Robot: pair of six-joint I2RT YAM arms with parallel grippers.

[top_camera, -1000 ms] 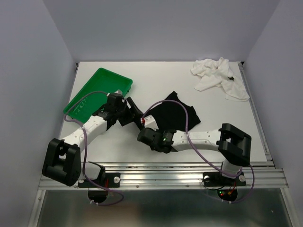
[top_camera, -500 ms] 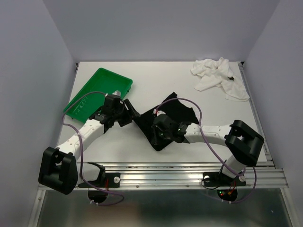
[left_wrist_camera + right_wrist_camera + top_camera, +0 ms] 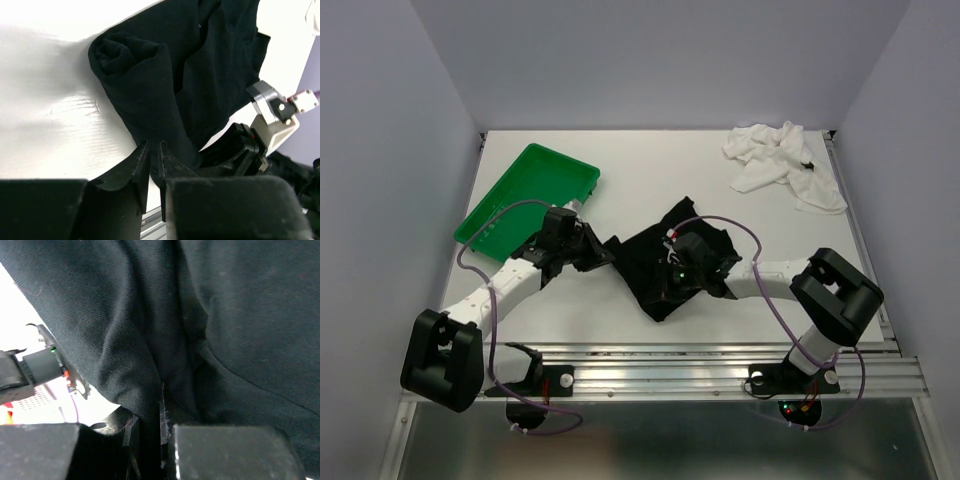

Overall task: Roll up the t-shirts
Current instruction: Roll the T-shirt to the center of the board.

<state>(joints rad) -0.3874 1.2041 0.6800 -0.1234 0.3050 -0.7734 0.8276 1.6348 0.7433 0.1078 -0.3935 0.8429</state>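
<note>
The black t-shirt [image 3: 655, 275] lies bunched in the middle of the table, with a rolled fold [image 3: 135, 65] at one end. My left gripper [image 3: 597, 251] is at the shirt's left tip, and its jaws [image 3: 154, 146] are nearly shut above the black cloth. My right gripper [image 3: 682, 268] rests on top of the shirt's middle, shut [image 3: 147, 412] on a fold of the same shirt [image 3: 225, 315]. The white t-shirt [image 3: 785, 163] lies crumpled at the far right corner, untouched.
A green plastic tray [image 3: 520, 203] sits tilted at the far left, just behind the left arm. The table's metal front rail [image 3: 720, 368] runs along the near edge. Grey walls close in the left, right and back sides.
My left gripper has closed from wide open above the shirt's left end. The right gripper has turned in place, still shut on the black cloth.
</note>
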